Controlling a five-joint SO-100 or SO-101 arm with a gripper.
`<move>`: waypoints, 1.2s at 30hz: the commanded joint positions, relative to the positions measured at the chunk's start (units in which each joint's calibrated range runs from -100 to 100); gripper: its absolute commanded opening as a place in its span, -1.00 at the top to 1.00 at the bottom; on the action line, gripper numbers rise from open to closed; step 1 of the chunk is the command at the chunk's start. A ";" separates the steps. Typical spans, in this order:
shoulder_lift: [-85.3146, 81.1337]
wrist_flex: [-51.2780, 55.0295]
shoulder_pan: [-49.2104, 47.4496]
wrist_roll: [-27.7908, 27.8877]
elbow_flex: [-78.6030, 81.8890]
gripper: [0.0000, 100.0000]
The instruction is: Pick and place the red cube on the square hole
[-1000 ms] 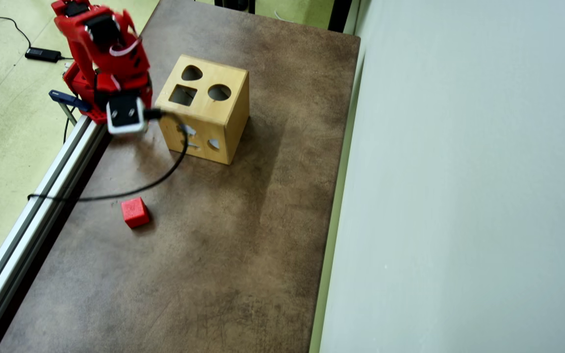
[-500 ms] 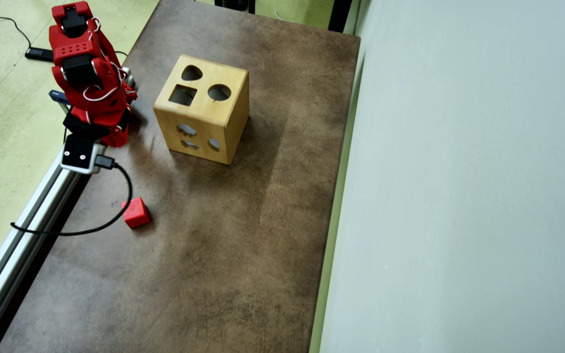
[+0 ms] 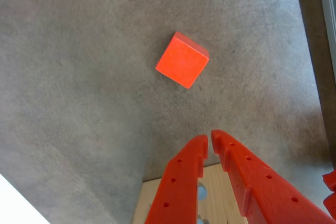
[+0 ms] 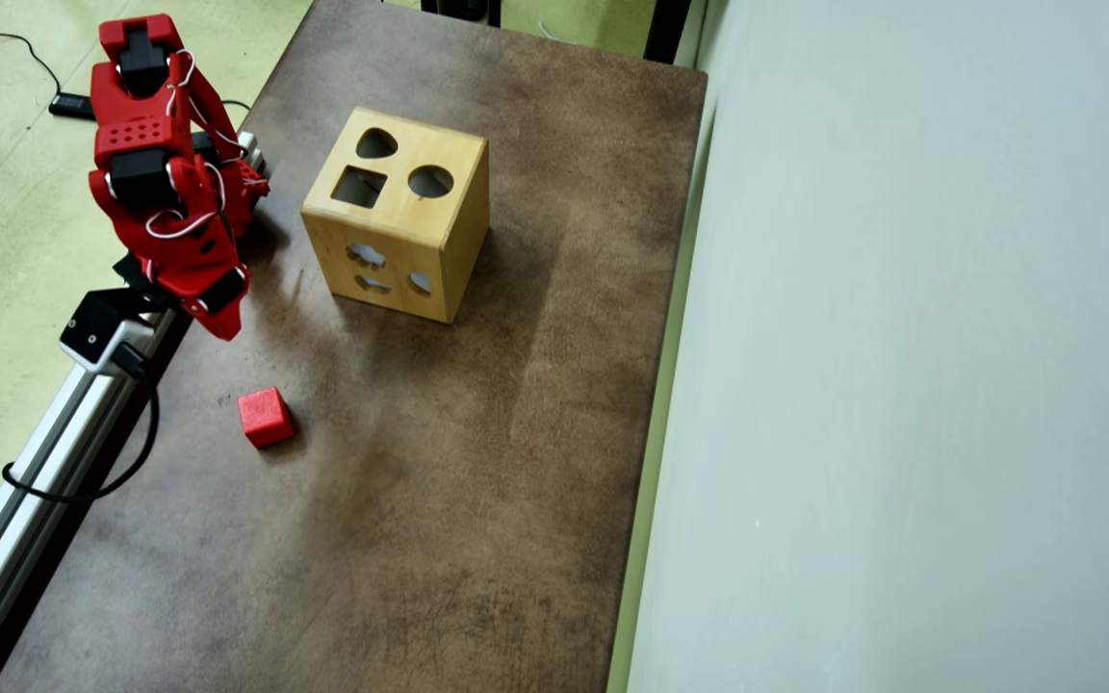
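The red cube (image 4: 265, 417) lies on the brown table, toward its left edge in the overhead view. My red gripper (image 4: 225, 332) hangs above the table, short of the cube and apart from it. In the wrist view the cube (image 3: 182, 60) sits ahead of the gripper (image 3: 209, 137), whose fingertips almost touch with nothing between them. The square hole (image 4: 359, 187) is a dark cut-out in the top of the wooden box (image 4: 439, 245), to the right of the arm. Part of the box (image 3: 223, 187) shows behind the fingers in the wrist view.
The box top also has a round hole (image 4: 430, 181) and a rounded heart-like hole (image 4: 376, 144). An aluminium rail (image 4: 25, 481) runs along the table's left edge, with a black cable (image 4: 83, 496) looping over it. A pale wall (image 4: 901, 385) borders the right side.
The arm has swung away from the box toward the cube, and the gripper now points down at the table near it. The camera cable has slid off the box toward the rail.
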 commanded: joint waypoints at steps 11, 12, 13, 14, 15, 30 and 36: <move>-0.38 -0.26 5.71 -2.69 -0.42 0.02; -0.38 -0.34 5.71 -2.39 -0.42 -0.05; -0.38 -0.34 5.71 -2.25 -0.33 -0.09; -0.38 -0.34 5.71 -2.25 -0.33 -0.12; -0.38 -0.50 5.71 -2.25 -0.33 -0.12; 12.53 -1.31 4.82 -2.74 -1.14 -0.12; 14.48 -1.31 4.82 -2.98 -0.42 -0.12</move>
